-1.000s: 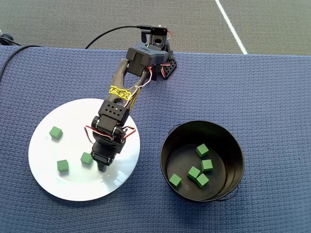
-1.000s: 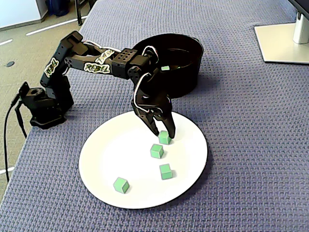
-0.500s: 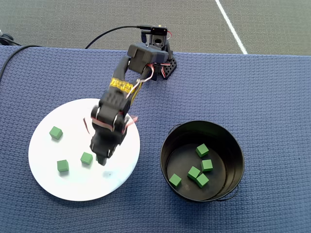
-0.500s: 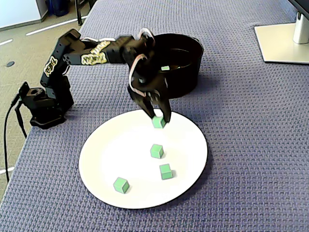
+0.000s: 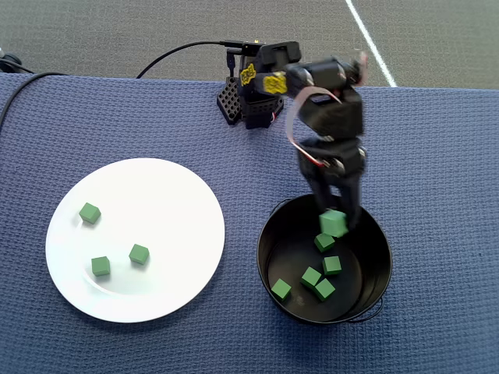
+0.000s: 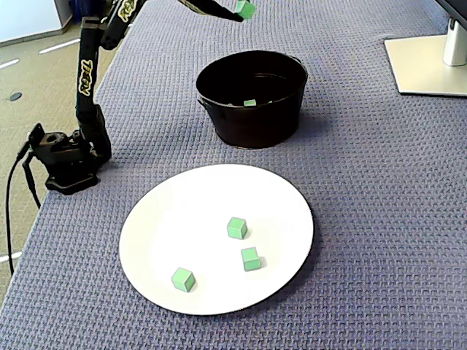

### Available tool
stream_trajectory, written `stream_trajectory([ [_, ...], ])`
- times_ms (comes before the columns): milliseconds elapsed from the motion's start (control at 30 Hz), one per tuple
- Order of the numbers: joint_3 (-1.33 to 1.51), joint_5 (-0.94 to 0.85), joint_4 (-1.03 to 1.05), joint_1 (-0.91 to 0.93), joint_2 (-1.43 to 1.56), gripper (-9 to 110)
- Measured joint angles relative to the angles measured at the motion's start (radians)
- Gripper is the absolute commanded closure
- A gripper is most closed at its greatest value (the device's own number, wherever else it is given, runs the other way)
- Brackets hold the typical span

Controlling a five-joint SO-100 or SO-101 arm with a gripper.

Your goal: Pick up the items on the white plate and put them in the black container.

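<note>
Three green cubes (image 5: pixel 139 253) lie on the white plate (image 5: pixel 179 195), which sits on the tabletop (image 5: pixel 437 156) toward the left edge in the overhead view. Five more cubes (image 5: pixel 312 276) lie inside the black container (image 5: pixel 269 234) beside it. The gripper (image 5: pixel 335 220) grasps a ninth cube (image 5: pixel 334 223) above the container.

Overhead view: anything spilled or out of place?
Nothing stands out. Three small green cubes sit on the round white plate, five in the round black metal pot, one held in the claw above it.
</note>
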Motion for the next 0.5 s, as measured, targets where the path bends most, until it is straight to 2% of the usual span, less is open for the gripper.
stream_trajectory([
  [300,0.588,0.018,-0.229,-0.077,0.051,102],
  [500,0.726,0.018,-0.299,-0.078,0.051,102],
])
